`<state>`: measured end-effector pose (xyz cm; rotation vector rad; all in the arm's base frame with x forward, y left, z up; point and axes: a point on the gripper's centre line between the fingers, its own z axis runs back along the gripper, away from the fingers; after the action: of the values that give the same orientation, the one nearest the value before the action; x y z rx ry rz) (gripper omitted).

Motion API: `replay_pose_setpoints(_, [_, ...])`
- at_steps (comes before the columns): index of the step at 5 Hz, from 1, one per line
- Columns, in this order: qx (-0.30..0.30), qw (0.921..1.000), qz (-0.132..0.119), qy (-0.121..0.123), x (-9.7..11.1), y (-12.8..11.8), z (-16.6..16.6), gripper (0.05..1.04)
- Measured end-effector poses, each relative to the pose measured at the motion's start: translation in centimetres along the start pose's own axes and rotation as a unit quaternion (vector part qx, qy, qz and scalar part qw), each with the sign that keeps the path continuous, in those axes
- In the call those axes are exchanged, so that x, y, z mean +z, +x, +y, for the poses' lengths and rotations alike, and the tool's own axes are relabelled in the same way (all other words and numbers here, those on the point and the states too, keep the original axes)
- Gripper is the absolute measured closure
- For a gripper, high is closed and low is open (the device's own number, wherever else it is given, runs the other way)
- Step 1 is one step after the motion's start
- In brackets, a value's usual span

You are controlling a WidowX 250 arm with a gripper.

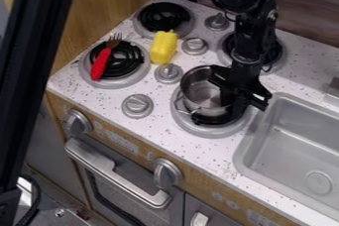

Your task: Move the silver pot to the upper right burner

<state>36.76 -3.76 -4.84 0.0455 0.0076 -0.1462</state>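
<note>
silver pot [202, 94]: sits on the burner [200, 130] just beside the sink [243, 158]; inside i see bare metal.
gripper [233, 99]: at the pot's sink side; clenched or released, i cannot tell.
sink: in it i see the round drain [319, 182].

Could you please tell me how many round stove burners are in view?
4 black-coiled burners: upper left; lower left, beneath the red-handled fork; upper right, partly behind the black arm; lower right, partly under the silver metal pot.
</note>
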Motion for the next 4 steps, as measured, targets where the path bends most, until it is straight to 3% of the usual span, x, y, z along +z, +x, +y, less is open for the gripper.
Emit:
replay_pose_setpoints(1, [-0.061, 0.9972, -0.044, 0.008, 1.4, 0.4, 0.1, 1.000])
replay_pose_setpoints(2, [-0.146, 0.9844, -0.097, 0.016, 2.2, 2.1, -0.2, 1.014])
replay_pose_setpoints(3, [-0.186, 0.9687, -0.162, 0.025, 5.0, 6.1, -0.4, 1.014])
replay_pose_setpoints(4, [-0.211, 0.9636, -0.162, 0.028, 3.5, 8.5, -0.6, 1.014])
